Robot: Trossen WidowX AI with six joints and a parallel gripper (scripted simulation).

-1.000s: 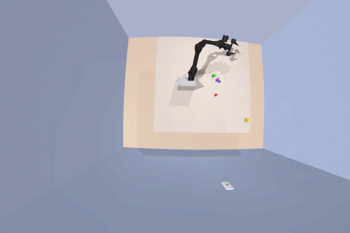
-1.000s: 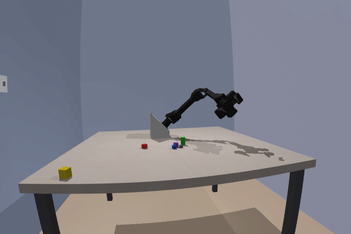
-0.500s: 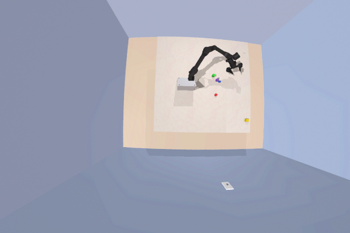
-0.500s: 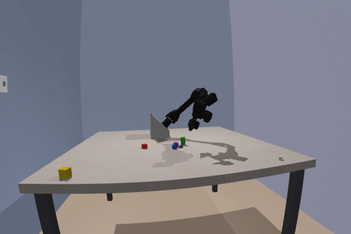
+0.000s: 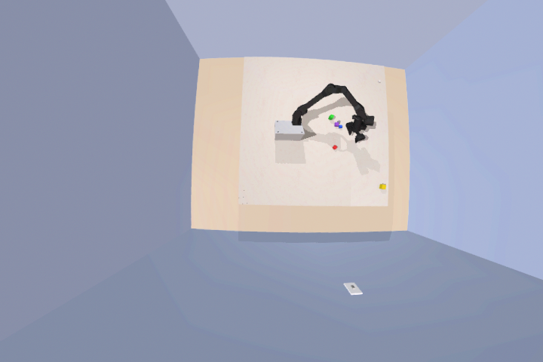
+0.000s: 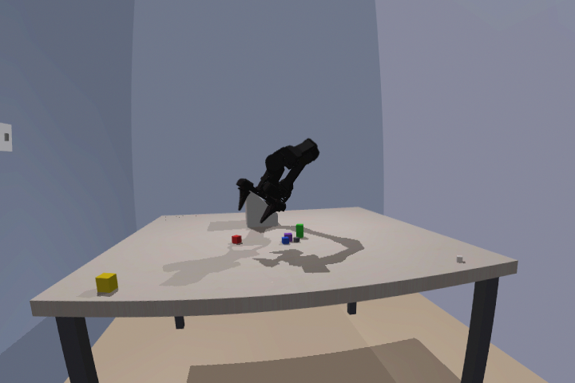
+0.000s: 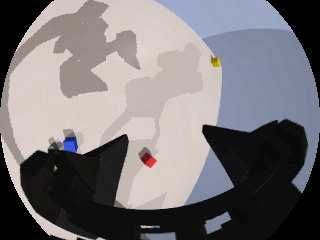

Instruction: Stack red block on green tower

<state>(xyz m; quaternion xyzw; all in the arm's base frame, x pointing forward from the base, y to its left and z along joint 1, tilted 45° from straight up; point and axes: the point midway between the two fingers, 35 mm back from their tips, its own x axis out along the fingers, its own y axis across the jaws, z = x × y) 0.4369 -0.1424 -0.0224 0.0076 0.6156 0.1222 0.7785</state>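
The end effector is held spread wide with nothing between its fingers, raised above the counter and tilted downward. In the wrist view the red block is seen lying on the counter between the two fingertips, well below them. The green tower stands upright a little apart from the red block, with a purple block and a blue block just beside it, and a yellow cube is set far off near the counter's corner.
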